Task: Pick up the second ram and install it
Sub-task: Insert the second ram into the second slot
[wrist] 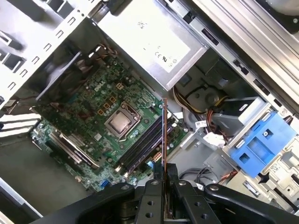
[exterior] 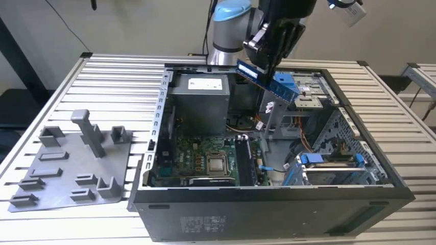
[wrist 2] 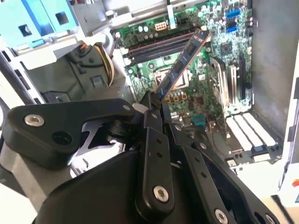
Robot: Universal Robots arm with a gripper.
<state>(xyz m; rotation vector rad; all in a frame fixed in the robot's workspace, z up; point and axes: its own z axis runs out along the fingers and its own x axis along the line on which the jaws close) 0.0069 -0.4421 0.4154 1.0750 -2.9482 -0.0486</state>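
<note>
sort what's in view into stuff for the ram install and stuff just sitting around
In the job: ram, held in the claw above the case; slots on the board.
Lying about: grey tray, power supply, blue clips.

Tool [wrist: 166, 179] clamps second ram [wrist: 165, 135], seen edge-on as thin strip projecting from closed jaws. Behind it: green motherboard [wrist: 93, 107], processor socket [wrist: 122, 122] mid-board, dark memory slots [wrist: 142, 147] just beside ram's line. Grey power supply [wrist: 152, 37] beyond board. Blue drive bracket [wrist: 259, 144] near cable bundle.
</note>
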